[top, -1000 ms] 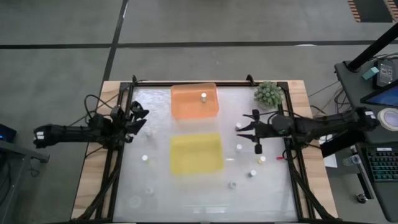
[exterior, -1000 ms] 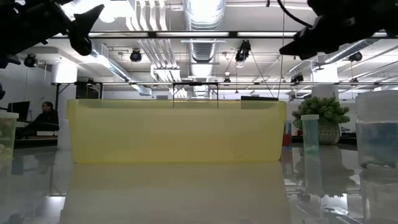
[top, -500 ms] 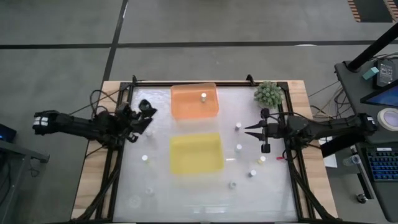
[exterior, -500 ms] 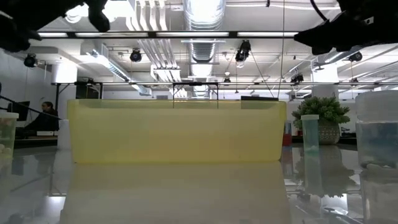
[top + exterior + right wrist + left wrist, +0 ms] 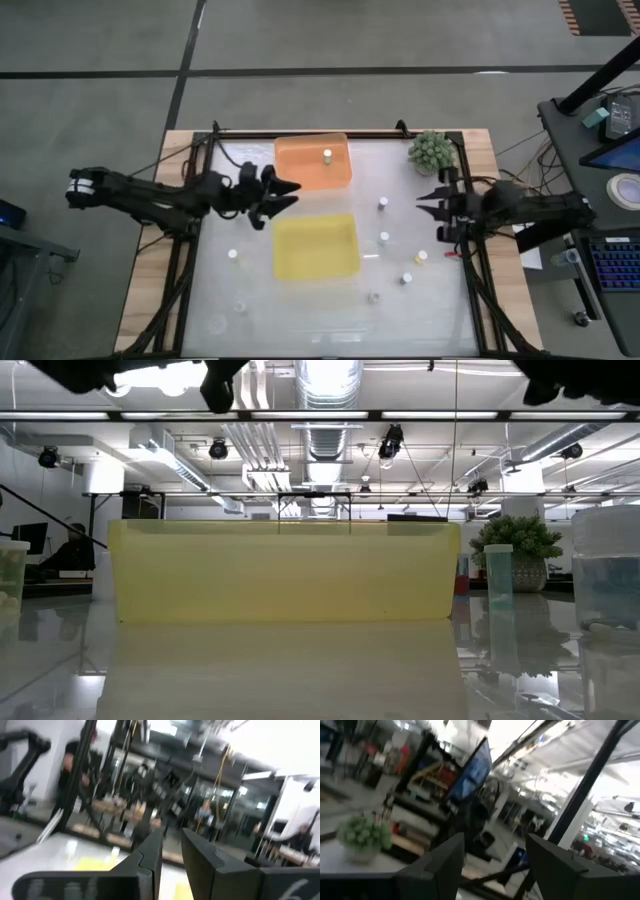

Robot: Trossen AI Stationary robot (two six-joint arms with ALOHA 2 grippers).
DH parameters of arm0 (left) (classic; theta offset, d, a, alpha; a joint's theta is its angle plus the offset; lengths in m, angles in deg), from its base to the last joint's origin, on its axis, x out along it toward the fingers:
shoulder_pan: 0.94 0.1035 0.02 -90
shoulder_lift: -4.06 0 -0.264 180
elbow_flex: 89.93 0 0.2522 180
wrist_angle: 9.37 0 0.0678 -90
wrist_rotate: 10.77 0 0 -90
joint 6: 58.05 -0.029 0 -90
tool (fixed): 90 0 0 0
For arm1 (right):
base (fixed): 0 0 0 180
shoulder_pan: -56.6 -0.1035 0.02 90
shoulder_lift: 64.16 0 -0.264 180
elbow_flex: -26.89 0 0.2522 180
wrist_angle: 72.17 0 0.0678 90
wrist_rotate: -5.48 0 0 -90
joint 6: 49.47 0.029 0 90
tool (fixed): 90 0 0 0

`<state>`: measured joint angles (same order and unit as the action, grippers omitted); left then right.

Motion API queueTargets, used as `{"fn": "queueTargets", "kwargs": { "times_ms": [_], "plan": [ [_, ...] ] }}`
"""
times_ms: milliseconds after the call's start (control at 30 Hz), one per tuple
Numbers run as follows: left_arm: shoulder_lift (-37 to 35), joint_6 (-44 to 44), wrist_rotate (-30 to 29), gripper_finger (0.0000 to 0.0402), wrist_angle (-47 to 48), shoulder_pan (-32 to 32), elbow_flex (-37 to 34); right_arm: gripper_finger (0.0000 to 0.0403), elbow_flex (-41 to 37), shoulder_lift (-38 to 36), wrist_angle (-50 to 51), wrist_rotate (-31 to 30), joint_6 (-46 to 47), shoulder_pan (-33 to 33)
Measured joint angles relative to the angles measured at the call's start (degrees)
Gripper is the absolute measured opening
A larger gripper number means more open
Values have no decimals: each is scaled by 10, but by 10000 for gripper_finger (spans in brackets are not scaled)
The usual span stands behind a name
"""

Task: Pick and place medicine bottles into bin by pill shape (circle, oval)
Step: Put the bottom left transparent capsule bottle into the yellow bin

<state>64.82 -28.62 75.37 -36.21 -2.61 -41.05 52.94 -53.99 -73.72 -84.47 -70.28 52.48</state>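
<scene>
Medicine bottles (image 5: pixel 384 238) are what I'm sorting, and most of them stand loose on the desk (image 5: pixel 250 290), scattered mainly right of the yellow bin (image 5: pixel 316 245), with one at the left side (image 5: pixel 232 254) and one already inside the orange bin (image 5: pixel 300 170) beyond it.

My left arm reaches in across the desk, and the left tool (image 5: pixel 284 193) hovers over the gap between the two bins. Its wrist view shows the fingers (image 5: pixel 440 865) spread wide with nothing between them, so it is released and empty. The right tool (image 5: pixel 432 215) hangs at the right edge of the desk, near the green plant (image 5: pixel 431 150). Its fingers (image 5: pixel 150 855) stand a little apart and I see nothing in them, so I read it as released too.

I judge the step in hand to be choosing and reaching for the next bottle. To do it well I would send each arm to its own side: the right tool to the bottle just beside it (image 5: pixel 382 203), the left to the lone one on its side. These bottles are tiny and upright and should tip easily on this glossy top, so I'd come straight down, centre the cap between the fingers, and clench gently. I can't read pill shape from here, so I'd check it before picking a bin
</scene>
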Motion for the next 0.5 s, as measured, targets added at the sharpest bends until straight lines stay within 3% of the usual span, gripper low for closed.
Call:
{"fn": "queueTargets", "kwargs": {
  "times_ms": [267,500],
  "plan": [
    [37,79,-26,198,278,-29,144,63,4,-35,11,0,-11,0],
    [105,222,-64,198,574,-77,284,61,4,-49,28,0,-17,0]
  ]
}}
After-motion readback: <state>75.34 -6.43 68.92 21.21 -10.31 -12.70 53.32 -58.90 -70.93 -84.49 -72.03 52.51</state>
